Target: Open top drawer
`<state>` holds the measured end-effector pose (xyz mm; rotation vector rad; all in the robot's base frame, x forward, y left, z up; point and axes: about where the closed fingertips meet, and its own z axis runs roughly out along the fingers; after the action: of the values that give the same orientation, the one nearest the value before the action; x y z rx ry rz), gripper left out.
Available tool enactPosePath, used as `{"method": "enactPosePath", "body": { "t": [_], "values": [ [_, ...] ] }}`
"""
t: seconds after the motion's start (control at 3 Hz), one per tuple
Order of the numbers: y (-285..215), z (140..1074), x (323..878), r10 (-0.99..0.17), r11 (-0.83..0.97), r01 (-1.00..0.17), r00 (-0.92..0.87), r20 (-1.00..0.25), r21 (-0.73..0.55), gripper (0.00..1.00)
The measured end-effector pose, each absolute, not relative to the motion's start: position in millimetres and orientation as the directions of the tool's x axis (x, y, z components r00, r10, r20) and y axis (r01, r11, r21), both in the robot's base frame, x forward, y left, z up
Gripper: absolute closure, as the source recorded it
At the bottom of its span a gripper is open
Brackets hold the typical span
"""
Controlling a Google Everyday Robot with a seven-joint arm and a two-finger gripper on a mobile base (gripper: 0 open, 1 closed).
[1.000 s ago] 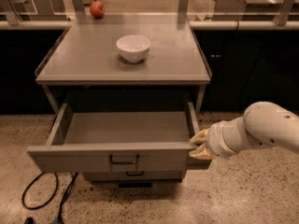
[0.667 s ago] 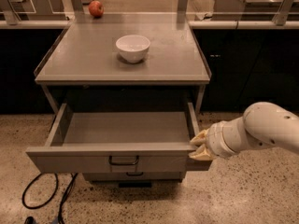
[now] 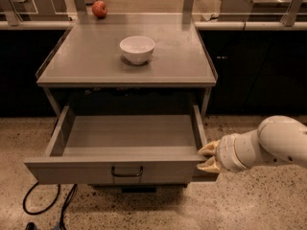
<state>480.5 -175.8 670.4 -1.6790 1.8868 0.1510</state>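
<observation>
Speckled floor (image 3: pixel 249 205), tool (image 3: pixel 209 158) at top drawer (image 3: pixel 86 169) corner

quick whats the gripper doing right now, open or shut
gripper: at the right front corner of the pulled-out top drawer; it is holding the drawer, but whether it is open or closed cannot be told.

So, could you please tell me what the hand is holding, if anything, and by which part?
The hand grips the top drawer by the right end of its front panel, not the wire handle.
</observation>
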Motion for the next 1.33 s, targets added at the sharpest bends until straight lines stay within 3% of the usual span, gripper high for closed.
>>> {"method": "enactPosePath", "body": {
  "t": [1.33],
  "values": [
    [-177,669,457,-0.863,0.191,-0.933,-0.012,-0.506,-0.305,1.0]
  ]
}}
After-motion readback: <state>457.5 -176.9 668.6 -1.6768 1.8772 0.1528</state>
